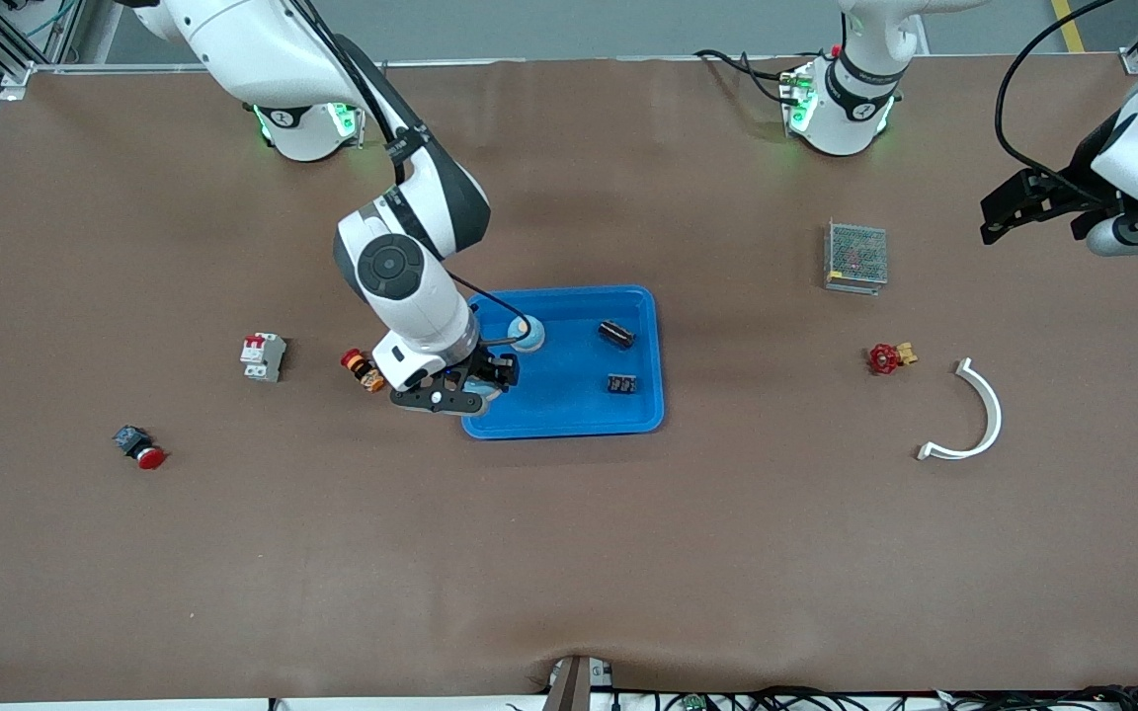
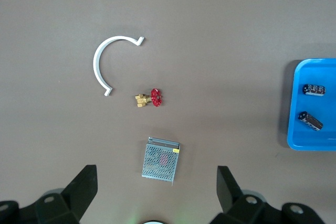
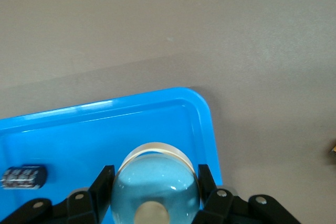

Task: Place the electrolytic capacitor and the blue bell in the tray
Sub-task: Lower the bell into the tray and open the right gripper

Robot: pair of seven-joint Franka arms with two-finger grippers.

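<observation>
R pincer [image 1: 483, 387] is over the tray [image 1: 569, 420] corner toward the R arm's end, nearer the front cam, fingers [image 3: 103, 188] clamped on the blue bell [image 3: 155, 183]. The bell's dome sits between both fingers and is held up above the tray rim. Two dark electrolytic capacitors [image 1: 615, 334] [image 1: 622, 382] lie in the tray, apart from the R pincer, toward the L arm's end. A red/yellow push button [image 1: 362, 367] is on the table [image 1: 569, 553] just beside the R pincer, outside the tray.

L pincer [image 2: 155, 192] waits, fingers spread wide & holding nothing, up over the table near the metal mesh box [image 2: 160, 160]. Red-handled valve [image 2: 149, 98] & white curved clip [image 2: 107, 61] lie out past it.
</observation>
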